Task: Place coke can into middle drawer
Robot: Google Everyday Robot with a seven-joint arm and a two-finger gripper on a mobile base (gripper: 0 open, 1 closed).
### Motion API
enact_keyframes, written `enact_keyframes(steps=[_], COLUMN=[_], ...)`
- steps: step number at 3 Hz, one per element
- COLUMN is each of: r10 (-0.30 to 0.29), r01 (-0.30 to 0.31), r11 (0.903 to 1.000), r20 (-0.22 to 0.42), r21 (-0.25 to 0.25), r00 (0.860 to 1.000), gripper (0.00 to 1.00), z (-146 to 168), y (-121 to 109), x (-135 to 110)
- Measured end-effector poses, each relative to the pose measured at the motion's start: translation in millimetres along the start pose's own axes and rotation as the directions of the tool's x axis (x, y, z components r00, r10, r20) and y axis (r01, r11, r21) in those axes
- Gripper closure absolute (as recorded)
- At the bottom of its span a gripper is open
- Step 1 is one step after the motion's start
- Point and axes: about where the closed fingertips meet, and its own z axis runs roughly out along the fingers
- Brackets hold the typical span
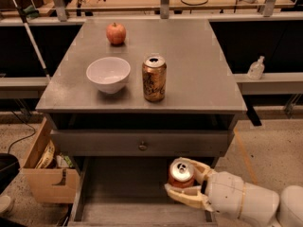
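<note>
As it grips the coke can [182, 173], the end effector [182, 178] hangs over the middle drawer [128, 188], below the knob [143, 146].

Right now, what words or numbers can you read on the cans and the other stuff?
No text can be read anywhere.
Coke can, clamped in the gripper at the right side of the open middle drawer: mostly its silver top shows, no lettering readable.
Gold-brown can on the cabinet top: dark lettering, too blurred to read.
Bottle: no readable label.
</note>
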Motion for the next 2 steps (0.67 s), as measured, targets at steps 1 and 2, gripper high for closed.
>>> enact_keyframes(steps=[1,2], r10=[-0.002,-0.004], r01=[0.002,0.004], r11=[0.9995,0.9995], r20=[0.007,0.004], r21=[-0.031,-0.032], r00=[1.000,1.000], gripper=[1.00,1.00], z=[10.6,12.3], y=[3.8,4.2], x=[1.8,3.8])
